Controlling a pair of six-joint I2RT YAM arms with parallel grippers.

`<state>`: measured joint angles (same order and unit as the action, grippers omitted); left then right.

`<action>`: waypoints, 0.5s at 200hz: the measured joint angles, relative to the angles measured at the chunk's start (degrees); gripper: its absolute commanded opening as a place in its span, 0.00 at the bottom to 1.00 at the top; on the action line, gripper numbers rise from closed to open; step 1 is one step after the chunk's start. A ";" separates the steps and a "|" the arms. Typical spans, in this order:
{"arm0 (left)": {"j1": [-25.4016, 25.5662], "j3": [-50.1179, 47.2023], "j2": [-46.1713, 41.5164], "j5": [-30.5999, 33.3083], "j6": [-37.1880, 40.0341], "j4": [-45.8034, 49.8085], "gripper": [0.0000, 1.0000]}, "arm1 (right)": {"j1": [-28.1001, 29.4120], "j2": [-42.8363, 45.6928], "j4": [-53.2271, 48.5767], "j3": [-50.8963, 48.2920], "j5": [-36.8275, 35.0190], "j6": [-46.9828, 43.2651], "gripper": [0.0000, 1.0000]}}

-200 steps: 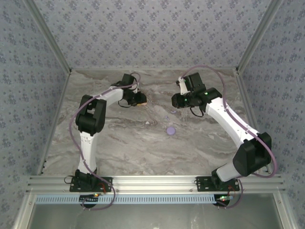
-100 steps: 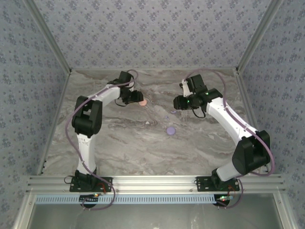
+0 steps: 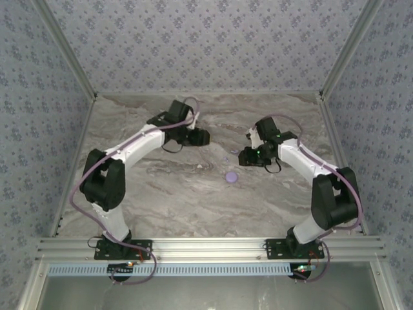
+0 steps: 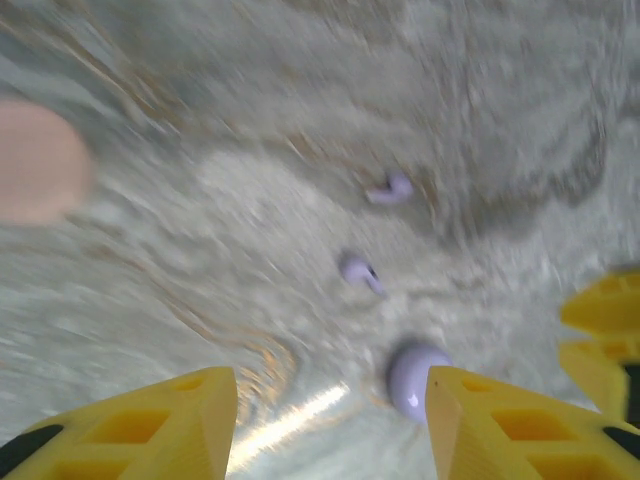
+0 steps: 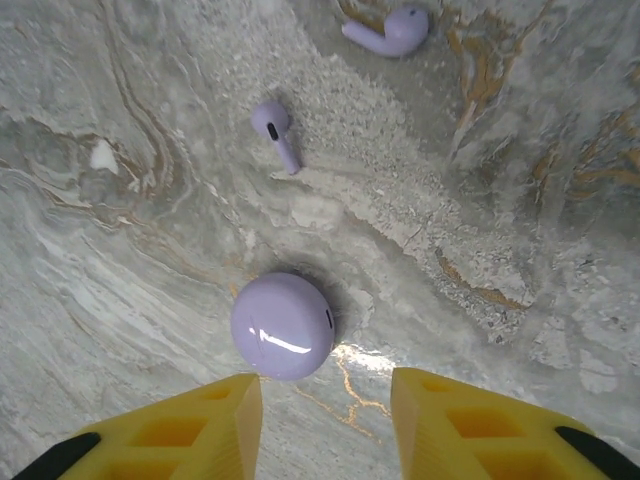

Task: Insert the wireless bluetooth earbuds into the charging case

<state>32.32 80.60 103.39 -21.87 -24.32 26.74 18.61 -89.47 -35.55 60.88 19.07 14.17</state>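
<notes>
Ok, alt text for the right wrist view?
A round purple case lies on the marble table just ahead of the right gripper, its yellow jaws open and empty. Beyond the case lie a nearer earbud and a farther earbud, both purple.

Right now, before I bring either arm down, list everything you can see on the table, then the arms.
earbuds: two, purple, lying loose and apart on the table, beyond the round case
round case: one, purple, closed, just ahead of the right gripper's fingers
pink disc: one, salmon-pink, blurred, at the left edge of the left wrist view
pale bit: one, whitish, left of the earbuds; too small to identify
table: one, grey marbled
left gripper: one, yellow fingers, open, empty
right gripper: one, yellow fingers, open, empty
</notes>
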 measured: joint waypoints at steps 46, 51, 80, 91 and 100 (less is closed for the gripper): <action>8.11 -5.14 0.00 -3.52 -3.02 -1.29 0.42 | -0.11 -5.46 2.19 -0.15 1.20 0.57 0.24; 8.83 -5.35 0.00 -3.87 -3.23 -1.75 0.41 | -0.11 -6.25 2.40 -0.02 1.38 0.61 0.24; 11.45 -8.02 0.00 -5.90 -5.05 -5.27 0.38 | -0.09 -10.62 2.82 1.53 1.57 0.63 0.24; 11.47 -9.55 0.00 -6.03 -5.75 -6.32 0.38 | -0.09 -11.56 2.82 1.79 1.60 0.63 0.24; 11.43 -10.99 0.00 -6.25 -6.21 -7.04 0.38 | 0.04 -12.24 2.80 1.86 1.60 0.63 0.24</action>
<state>43.75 69.60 103.39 -28.12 -30.52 19.70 18.65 -101.71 -32.75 62.74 20.67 14.81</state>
